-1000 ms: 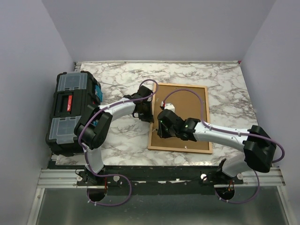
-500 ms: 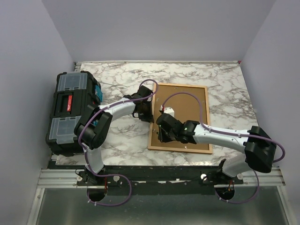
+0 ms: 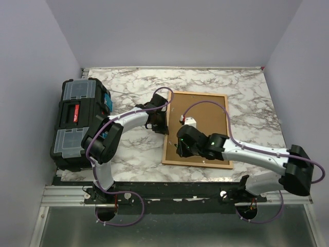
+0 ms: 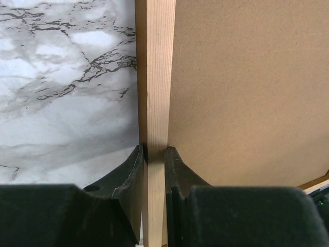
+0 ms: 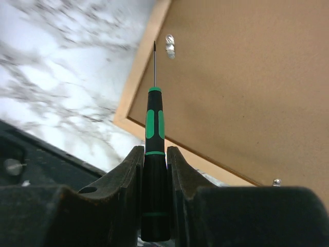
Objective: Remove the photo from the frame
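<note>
The wooden frame (image 3: 224, 128) lies face down on the marble table, its brown backing board (image 3: 205, 116) up. The photo is hidden under the board. My left gripper (image 3: 163, 123) is shut on the frame's left rail (image 4: 155, 92), one finger on each side of it. My right gripper (image 3: 181, 150) is shut on a black and green screwdriver (image 5: 154, 154), held above the frame's near left corner. The screwdriver's thin tip (image 5: 154, 54) points close to a small metal tab (image 5: 169, 45) on the frame's left rail. A second metal tab (image 5: 276, 181) shows on the near rail.
A black toolbox (image 3: 77, 123) with clear lid compartments stands at the table's left edge. The black rail of the arm bases (image 3: 175, 193) runs along the near edge. Grey walls close in the back and sides.
My right gripper has moved with the screwdriver up and a little to the right, away from the frame's left rail, and its arm has swung outwards to the right. The left gripper has kept its hold on the left rail.
</note>
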